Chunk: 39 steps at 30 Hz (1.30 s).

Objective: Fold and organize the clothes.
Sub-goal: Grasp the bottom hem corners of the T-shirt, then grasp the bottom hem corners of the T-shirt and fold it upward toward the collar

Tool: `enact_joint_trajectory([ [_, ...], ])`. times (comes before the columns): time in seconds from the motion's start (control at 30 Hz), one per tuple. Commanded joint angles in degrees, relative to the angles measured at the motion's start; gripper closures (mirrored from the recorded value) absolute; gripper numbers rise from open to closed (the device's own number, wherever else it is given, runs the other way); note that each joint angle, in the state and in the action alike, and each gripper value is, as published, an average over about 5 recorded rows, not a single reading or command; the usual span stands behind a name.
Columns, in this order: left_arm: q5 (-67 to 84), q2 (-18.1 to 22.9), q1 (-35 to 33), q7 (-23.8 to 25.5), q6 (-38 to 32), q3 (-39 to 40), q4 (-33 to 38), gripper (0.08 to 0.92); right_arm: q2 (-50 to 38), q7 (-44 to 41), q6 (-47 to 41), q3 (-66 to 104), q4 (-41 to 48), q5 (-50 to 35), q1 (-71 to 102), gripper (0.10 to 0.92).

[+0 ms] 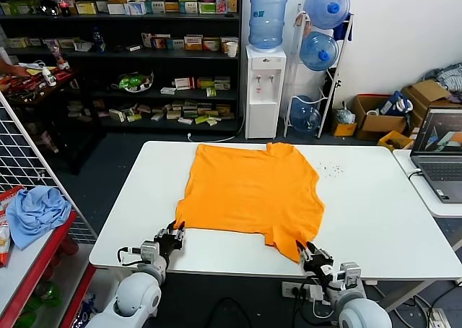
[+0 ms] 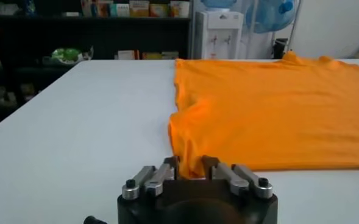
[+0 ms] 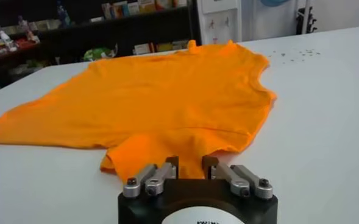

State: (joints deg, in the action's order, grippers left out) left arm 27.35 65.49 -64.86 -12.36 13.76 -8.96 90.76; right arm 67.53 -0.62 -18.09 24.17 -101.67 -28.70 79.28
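The bright orange T-shirt [image 1: 249, 191] lies spread flat on the white table [image 1: 375, 219], collar at the right side. My left gripper [image 1: 173, 235] is at the shirt's near left corner, closing on the fabric, which bunches up between its fingers [image 2: 174, 165] in the left wrist view, where the shirt [image 2: 270, 103] stretches away. My right gripper [image 1: 309, 253] is at the near right corner, closing on the sleeve tip that runs between its fingers [image 3: 208, 164]. In the right wrist view the shirt [image 3: 167, 97] lies flat ahead.
A laptop [image 1: 440, 154] sits on a side table at the right. A red wire rack with a light blue cloth [image 1: 36, 211] stands at the left. A water dispenser [image 1: 265, 89] and shelves [image 1: 123, 61] stand behind. Small dark specks [image 1: 328, 170] lie on the table.
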Motion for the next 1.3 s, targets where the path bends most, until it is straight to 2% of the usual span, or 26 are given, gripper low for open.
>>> enact_joint_trajectory([
  [0.03, 0.2, -0.2, -1.0, 0.2, 0.6, 0.1, 0.7, 0.753, 0.1, 0.2, -0.2, -0.1, -0.3, 0.2, 0.1, 0.851],
  [0.13, 0.0, -0.6, -2.0, 0.1, 0.6, 0.1, 2.7, 0.836, -0.1, 0.2, 0.0, 0.1, -1.8, 1.0, 1.4, 0.897],
  [0.23, -0.4, -1.2, -3.5, -0.1, 0.6, 0.0, 5.3, 0.889, -0.7, 0.5, 0.5, 0.6, -4.2, 3.1, 3.8, 0.901],
  [0.5, -1.2, -4.0, -9.1, -1.0, 0.6, -1.2, 14.0, 0.895, -3.8, 2.6, 0.8, 3.1, -14.0, 8.3, 14.2, 0.901],
  [0.8, -3.4, -6.7, -15.1, -1.3, 0.0, -3.0, 21.6, 0.895, -6.7, 4.3, 0.6, 5.1, -20.0, 12.5, 20.9, 0.901],
  [1.0, -6.7, -4.0, -12.2, -0.9, -3.2, -2.5, 19.0, 0.895, -7.9, 4.0, 2.9, 4.6, -17.0, 13.0, 16.2, 0.901],
  [1.3, -9.9, 0.3, -2.2, -0.1, -6.7, -1.0, 7.8, 0.895, -9.2, 2.2, 10.0, 2.9, -4.4, 10.8, 2.4, 0.901],
])
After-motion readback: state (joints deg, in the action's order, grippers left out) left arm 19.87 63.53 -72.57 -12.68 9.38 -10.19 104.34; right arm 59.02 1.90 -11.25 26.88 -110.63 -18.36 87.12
